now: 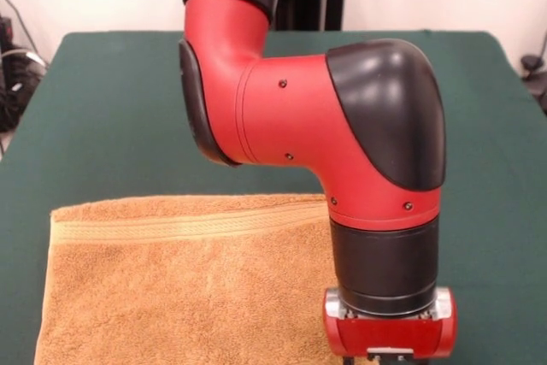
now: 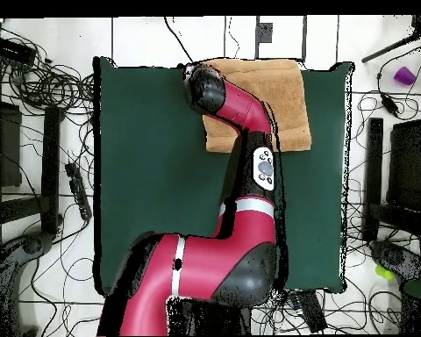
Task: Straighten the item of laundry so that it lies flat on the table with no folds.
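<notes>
Towel (image 1: 188,288): orange-tan terry cloth, lying at the tabletop's edge nearest the front camera, its woven band running along the side toward the robot.
Tabletop (image 1: 102,108): dark green cloth, much larger than the towel.
Arm (image 1: 342,134): red and black, reaching out over the towel, wrist pointing down.
Gripper (image 1: 390,353): low above the towel's corner area; fingers cut off by the frame, so their opening cannot be told.

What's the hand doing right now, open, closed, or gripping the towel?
Hand: cannot be told. Only its red mount shows at the bottom edge of the front view, over the towel; the arm hides it from overhead.
</notes>
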Tool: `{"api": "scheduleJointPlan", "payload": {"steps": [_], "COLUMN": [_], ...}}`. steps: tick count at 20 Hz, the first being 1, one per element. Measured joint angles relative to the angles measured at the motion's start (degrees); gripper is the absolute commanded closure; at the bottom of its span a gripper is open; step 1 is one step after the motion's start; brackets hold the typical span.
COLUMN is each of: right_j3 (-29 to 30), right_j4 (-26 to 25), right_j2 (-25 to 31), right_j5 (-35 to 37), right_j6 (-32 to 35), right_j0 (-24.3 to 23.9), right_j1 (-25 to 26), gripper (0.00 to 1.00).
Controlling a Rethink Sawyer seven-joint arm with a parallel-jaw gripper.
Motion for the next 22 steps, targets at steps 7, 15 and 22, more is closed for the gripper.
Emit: {"api": "scheduleJointPlan", "payload": {"steps": [7,15,22], "right_j3": [-1.48,-4.47,-5.19], "right_j4": [0.21,0.85,2.66], "right_j2": [-0.42,-1.95,-3.49], "right_j5": [-1.53,-4.20,-4.56], "right_j6": [0.26,0.39,0.39], "right_j0": [0.24,0.79,1.27], "right_j1": [1.10,3.75,4.48], "gripper": [0.00,0.00,0.00]}}
